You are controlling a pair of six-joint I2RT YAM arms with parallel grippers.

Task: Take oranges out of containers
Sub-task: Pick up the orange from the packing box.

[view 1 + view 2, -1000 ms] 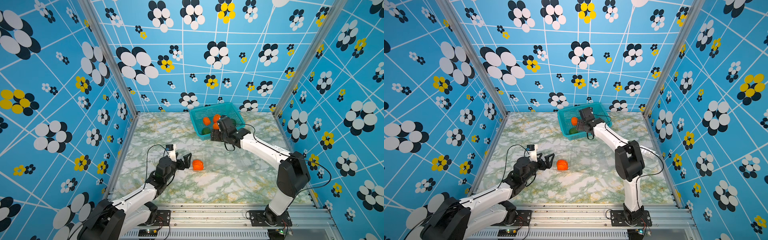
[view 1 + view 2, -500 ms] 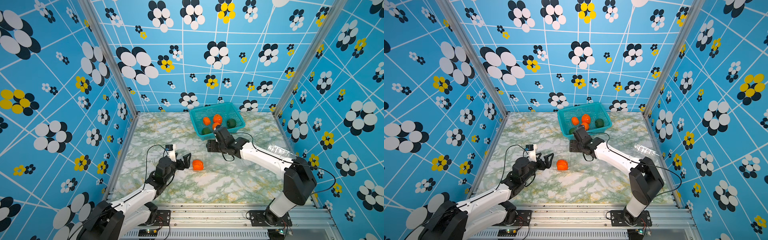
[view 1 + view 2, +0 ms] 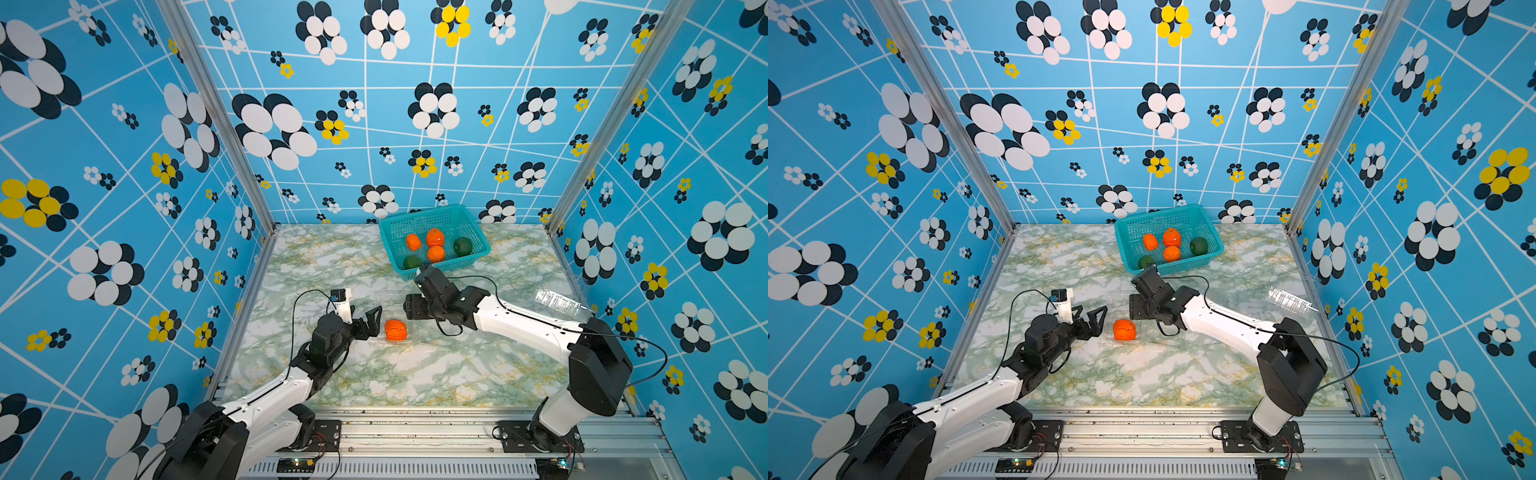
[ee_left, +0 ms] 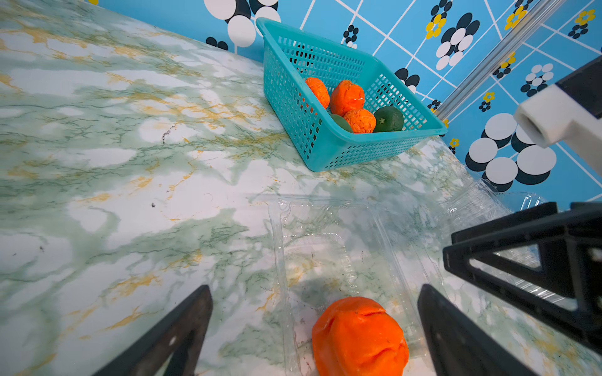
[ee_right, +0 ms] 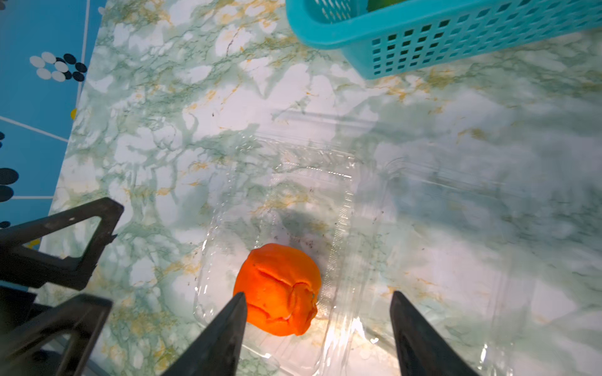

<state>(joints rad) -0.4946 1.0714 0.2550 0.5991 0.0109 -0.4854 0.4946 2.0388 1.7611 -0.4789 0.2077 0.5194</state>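
Orange [image 3: 395, 329] in the open clear container [image 4: 325, 228] is your marker in the middle: just to its left, the left gripper [image 3: 378, 322] faces it with jaws spread wide and empty. To its right you see the right gripper [image 5: 317, 294] over the same container, jaws apart and gripping nothing. Farther back and right, three more oranges [image 3: 434, 237] lie with two green fruits [image 3: 462, 246] in the teal basket [image 3: 415, 224], and a second clear container [image 3: 557, 299] lies by the right wall.
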